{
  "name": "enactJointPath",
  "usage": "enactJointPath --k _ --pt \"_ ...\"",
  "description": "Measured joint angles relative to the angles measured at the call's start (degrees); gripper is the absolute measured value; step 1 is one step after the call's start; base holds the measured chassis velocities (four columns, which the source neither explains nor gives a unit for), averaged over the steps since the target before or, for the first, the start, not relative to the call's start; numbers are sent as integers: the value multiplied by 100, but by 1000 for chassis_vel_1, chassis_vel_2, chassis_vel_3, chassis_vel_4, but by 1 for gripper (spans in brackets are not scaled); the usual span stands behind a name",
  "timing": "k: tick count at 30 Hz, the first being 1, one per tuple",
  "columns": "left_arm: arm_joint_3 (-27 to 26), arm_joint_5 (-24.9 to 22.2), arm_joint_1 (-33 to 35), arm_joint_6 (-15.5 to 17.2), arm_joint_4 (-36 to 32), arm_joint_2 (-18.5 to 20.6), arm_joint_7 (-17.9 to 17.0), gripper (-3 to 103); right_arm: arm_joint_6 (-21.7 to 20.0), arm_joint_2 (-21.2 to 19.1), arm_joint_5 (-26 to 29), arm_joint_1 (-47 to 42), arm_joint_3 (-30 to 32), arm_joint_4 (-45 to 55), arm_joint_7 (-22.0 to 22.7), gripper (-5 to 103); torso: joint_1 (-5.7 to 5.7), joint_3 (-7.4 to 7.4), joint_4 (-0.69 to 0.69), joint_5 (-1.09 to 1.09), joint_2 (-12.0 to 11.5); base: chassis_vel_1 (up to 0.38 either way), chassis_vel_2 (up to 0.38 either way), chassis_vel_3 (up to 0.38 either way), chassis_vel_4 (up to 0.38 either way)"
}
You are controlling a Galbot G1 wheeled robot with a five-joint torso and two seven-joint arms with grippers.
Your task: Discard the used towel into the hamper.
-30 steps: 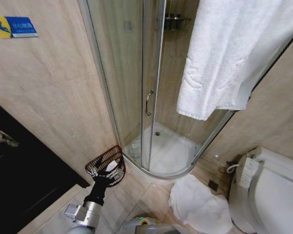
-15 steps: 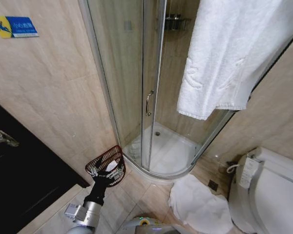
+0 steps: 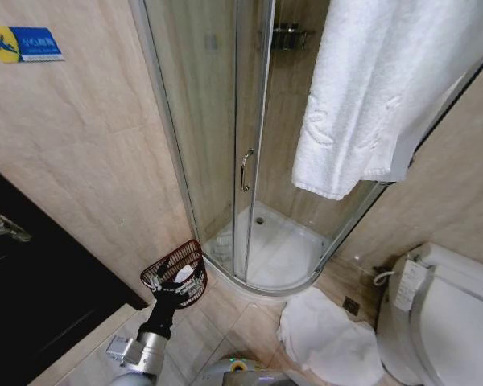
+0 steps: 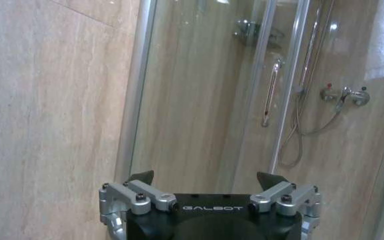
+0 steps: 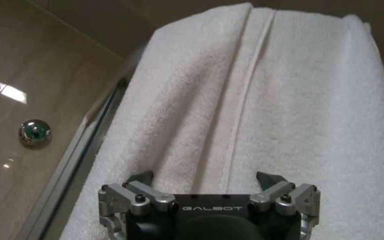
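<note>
Head view shows almost nothing changed: towel (image 3: pixel 386 88) hangs upper right, hamper (image 3: pixel 177 269) lower left beneath wide-open left gripper (image 3: pixel 175 288), right gripper (image 5: pixel 205 181) wide before towel; task unstarted.

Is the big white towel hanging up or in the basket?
Hanging up. The towel drapes high beside the shower, far from the hamper on the floor.

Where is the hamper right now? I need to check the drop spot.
In the head view the hamper sits on the floor at lower left, beside the shower door's base, with the left gripper over it.
</note>
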Motion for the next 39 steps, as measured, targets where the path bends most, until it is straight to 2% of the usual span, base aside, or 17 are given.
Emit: enactJointPath --k 5,10,13,19,21,25,33,38,39 --pt "0 0 0 0 0 1 0 100 -8 150 -25 -151 52 94 178 100 0 0 0 1 0 0 0 0 0" --pt "0 0 0 0 0 0 0 100 -49 423 -105 -63 -219 314 359 100 0 0 0 4 0 0 0 0 0" --pt "0 0 0 0 0 1 0 100 -52 847 -101 158 -563 831 439 100 0 0 -1 3 0 0 0 0 0" --pt "0 0 0 0 0 0 0 100 -50 1168 -20 447 -612 1598 634 100 0 0 -1 -1 0 0 0 0 0" --pt "0 0 0 0 0 0 0 100 -59 1173 126 535 -544 1866 821 100 -1 0 -1 -3 1 0 0 0 0" --pt "0 0 0 0 0 0 0 100 -50 1130 172 514 -531 1953 896 100 0 0 -1 -2 1 0 0 0 0" --pt "0 0 0 0 0 0 0 100 -13 1103 2 324 -632 2015 959 100 0 0 -1 1 1 0 0 0 0" --pt "0 0 0 0 0 0 0 100 85 897 -169 10 -572 1741 893 100 0 0 -1 1 1 0 0 0 0" --pt "0 0 0 0 0 0 0 100 135 745 -241 -207 -466 1552 806 100 0 0 -1 0 1 0 0 0 0"
